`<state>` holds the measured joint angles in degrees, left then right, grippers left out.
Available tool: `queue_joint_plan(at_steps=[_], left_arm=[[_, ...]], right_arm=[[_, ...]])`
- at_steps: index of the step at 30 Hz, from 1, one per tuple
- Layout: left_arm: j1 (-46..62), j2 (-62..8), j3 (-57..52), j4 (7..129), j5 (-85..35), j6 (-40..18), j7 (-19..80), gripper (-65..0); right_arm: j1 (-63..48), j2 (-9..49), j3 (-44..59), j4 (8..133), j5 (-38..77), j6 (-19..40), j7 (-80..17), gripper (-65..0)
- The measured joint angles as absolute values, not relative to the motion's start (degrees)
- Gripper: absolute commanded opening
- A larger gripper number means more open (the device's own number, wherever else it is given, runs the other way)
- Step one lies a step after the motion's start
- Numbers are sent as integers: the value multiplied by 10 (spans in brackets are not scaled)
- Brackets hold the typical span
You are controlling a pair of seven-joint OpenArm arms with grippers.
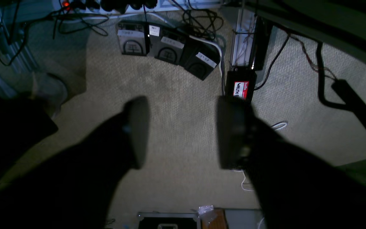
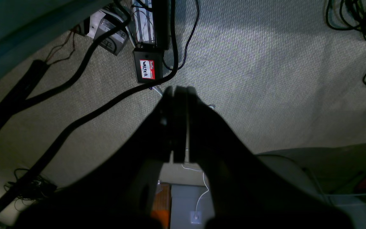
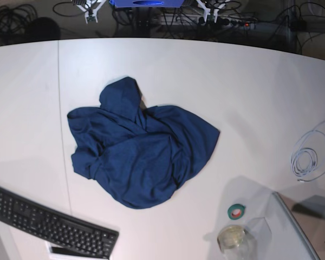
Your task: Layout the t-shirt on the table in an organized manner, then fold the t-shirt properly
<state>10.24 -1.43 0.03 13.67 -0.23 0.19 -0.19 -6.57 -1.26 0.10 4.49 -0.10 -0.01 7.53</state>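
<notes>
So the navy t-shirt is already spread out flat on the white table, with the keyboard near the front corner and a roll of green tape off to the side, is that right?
Not quite. The t-shirt is not spread flat; the base view shows it lying in a crumpled heap on the table. The rest holds: the keyboard sits near the front corner and the green tape off to the side.

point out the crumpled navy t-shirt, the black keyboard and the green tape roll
crumpled dark navy-blue fabric t-shirt point(image 3: 141, 157), base view, middle of the bunched cloth
flat black keyboard point(image 3: 49, 221), base view, middle rows of keys
small green tape roll point(image 3: 237, 211), base view, on its ring
</notes>
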Motion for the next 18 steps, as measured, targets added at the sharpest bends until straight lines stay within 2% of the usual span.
queue_joint_plan(at_steps=[2,4,8,14,18], left_arm=[[102,-15,0,137,-3,2,-2,-512],[102,-15,0,137,-3,2,-2,-650],[102,-15,0,137,-4,2,-3,-650],[113,-17,1,132,-3,1,-72,-650],[121,-26,5,132,-2,1,-77,-650]], right_arm=[[-66,-13,1,45,-1,0,75,-648],[-66,-13,1,45,-1,0,75,-648],[-66,-13,1,45,-1,0,75,-648],[-71,-13,1,48,-1,0,80,-650],[-110,-13,1,91,-1,0,77,-650]])
